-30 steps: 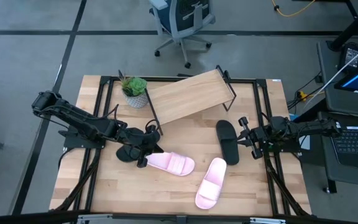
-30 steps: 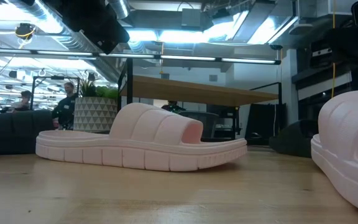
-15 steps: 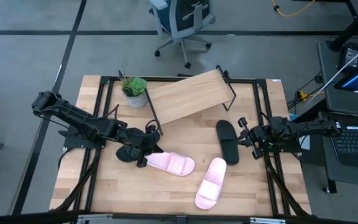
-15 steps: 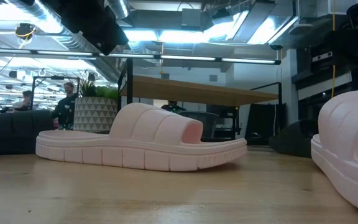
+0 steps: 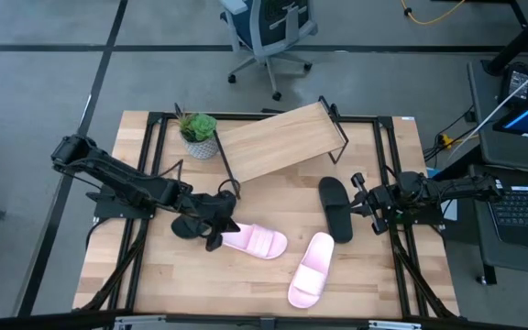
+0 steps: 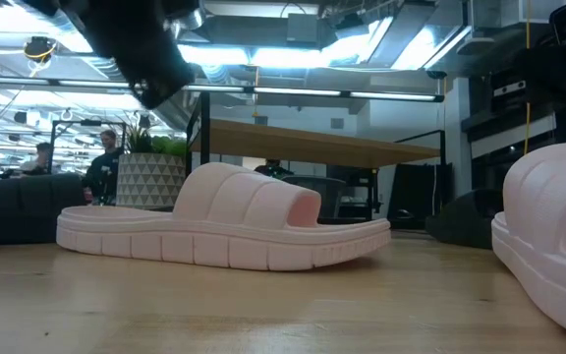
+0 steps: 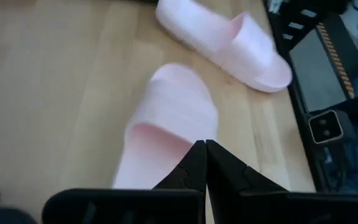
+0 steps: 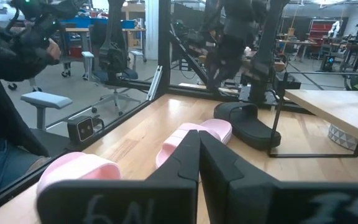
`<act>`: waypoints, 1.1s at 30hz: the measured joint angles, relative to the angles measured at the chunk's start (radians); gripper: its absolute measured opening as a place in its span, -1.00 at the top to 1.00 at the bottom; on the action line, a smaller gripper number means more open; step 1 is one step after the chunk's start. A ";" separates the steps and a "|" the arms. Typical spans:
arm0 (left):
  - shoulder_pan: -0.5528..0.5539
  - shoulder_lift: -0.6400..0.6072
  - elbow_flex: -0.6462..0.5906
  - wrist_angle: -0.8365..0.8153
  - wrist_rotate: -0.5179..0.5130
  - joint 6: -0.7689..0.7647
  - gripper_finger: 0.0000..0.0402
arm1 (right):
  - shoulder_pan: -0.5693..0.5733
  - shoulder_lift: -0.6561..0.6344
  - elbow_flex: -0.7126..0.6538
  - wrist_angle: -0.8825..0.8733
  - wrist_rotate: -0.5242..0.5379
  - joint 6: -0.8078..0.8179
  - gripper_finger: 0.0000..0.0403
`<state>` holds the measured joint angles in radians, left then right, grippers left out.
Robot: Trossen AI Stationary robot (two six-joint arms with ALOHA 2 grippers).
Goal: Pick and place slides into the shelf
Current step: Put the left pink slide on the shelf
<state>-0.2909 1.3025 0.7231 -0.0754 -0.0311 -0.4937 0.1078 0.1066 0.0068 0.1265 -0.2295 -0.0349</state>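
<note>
Two pale pink slides lie flat on the table: one (image 5: 255,241) (image 6: 224,226) at the middle, one (image 5: 310,269) (image 6: 558,246) nearer the near edge. A black slide (image 5: 186,226) lies left of them, partly under my left gripper (image 5: 214,224). That gripper is shut and hovers over the middle pink slide's (image 7: 166,118) heel end. The second black slide (image 5: 335,209) lies just left of my shut right gripper (image 5: 360,198) (image 8: 199,134). The shelf (image 5: 282,142) stands bare at the far side, its board slanted on the wire frame.
A small potted plant (image 5: 198,134) (image 6: 150,167) stands left of the shelf at the far edge. Bare wood lies along the table's near-left part and right of the shelf. An office chair (image 5: 269,32) stands beyond the far edge; people sit in the room behind.
My left gripper has shifted a little toward the near edge and come down slightly over the middle pink slide, staying shut. The slides and the right arm have kept still.
</note>
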 joint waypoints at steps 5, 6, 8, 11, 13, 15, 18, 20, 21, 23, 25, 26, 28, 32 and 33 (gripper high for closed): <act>0.005 0.072 0.000 0.003 -0.020 -0.138 1.00 | 0.000 0.000 0.000 -0.002 0.000 0.000 0.95; 0.009 0.085 0.000 0.006 -0.033 -0.155 1.00 | 0.000 0.000 0.000 -0.002 0.000 0.000 0.95; 0.016 0.106 0.000 0.011 -0.052 -0.154 1.00 | 0.000 0.000 0.000 -0.002 0.000 -0.003 0.95; 0.025 0.119 0.000 0.026 -0.054 -0.152 1.00 | 0.000 0.000 0.000 -0.003 0.000 -0.003 0.95; 0.030 0.119 0.000 0.040 -0.053 -0.162 1.00 | 0.000 0.000 0.000 -0.003 0.000 0.001 0.95; 0.032 0.111 0.000 0.038 -0.051 -0.183 1.00 | 0.000 0.000 0.000 -0.003 0.000 0.000 0.95; 0.032 0.108 0.000 0.048 -0.050 -0.194 1.00 | 0.000 0.000 0.000 -0.003 0.000 0.000 0.95; 0.032 0.108 0.000 0.046 -0.049 -0.195 1.00 | 0.000 0.000 0.000 -0.004 0.000 0.000 0.95; 0.032 0.108 0.000 0.047 -0.049 -0.196 1.00 | 0.000 0.000 0.000 -0.004 0.000 0.000 0.95; 0.032 0.108 0.000 0.046 -0.054 -0.185 1.00 | 0.000 0.000 0.000 -0.005 0.000 0.000 0.95; 0.032 0.108 0.000 0.047 -0.057 -0.149 1.00 | 0.000 0.000 0.000 -0.005 0.000 0.000 0.95; 0.032 0.108 0.000 0.047 -0.057 -0.132 1.00 | 0.000 0.000 0.000 -0.005 0.000 0.000 0.95; 0.032 0.108 0.000 0.046 -0.057 -0.112 1.00 | 0.000 0.000 0.000 -0.005 0.000 0.000 0.95; 0.032 0.108 0.000 0.059 -0.063 -0.129 1.00 | 0.000 0.000 0.000 -0.005 0.000 0.000 0.95; 0.032 0.108 0.000 0.064 -0.063 -0.130 1.00 | 0.000 0.000 0.000 -0.005 0.000 0.000 0.95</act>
<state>-0.2592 1.4109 0.7231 -0.0116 -0.0937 -0.6237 0.1078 0.1066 0.0067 0.1215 -0.2297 -0.0350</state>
